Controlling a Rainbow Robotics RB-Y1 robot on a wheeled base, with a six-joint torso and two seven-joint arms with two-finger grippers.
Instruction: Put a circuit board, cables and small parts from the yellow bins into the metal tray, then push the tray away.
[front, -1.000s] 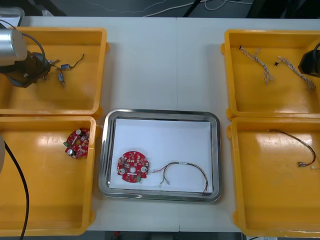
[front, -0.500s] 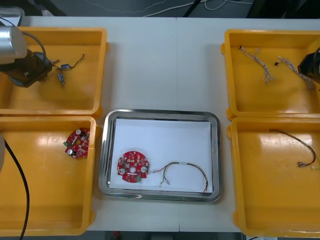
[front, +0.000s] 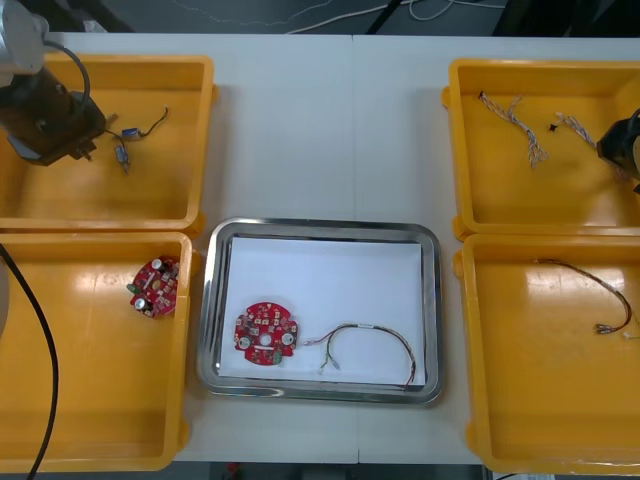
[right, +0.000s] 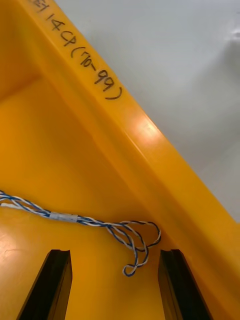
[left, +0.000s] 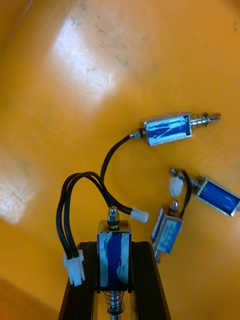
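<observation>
Spanning the light tabletop (front: 330, 130), yellow bins (front: 200, 140) flank the metal tray (front: 208, 300), which holds a circuit board (front: 266, 334) and a dark cable (front: 370, 340). Up close, the left end effector (left: 114, 247) is clenched on a small metal part (left: 113, 265) in its far bin. The right end effector (right: 115, 255), released, straddles a twisted blue and white cable (right: 75, 218).

Front cam: high, steep look-down, whole worktop (front: 330, 130), four bins (front: 100, 238) and tray (front: 320, 226). Left wrist cam: very close, past its jaws into far-left bin (left: 100, 75); small metal parts (left: 167, 129) shared with front. Right wrist cam: close on far-right bin (right: 125, 130) wall; its blue-white cable (right: 115, 227) shared with front.
</observation>
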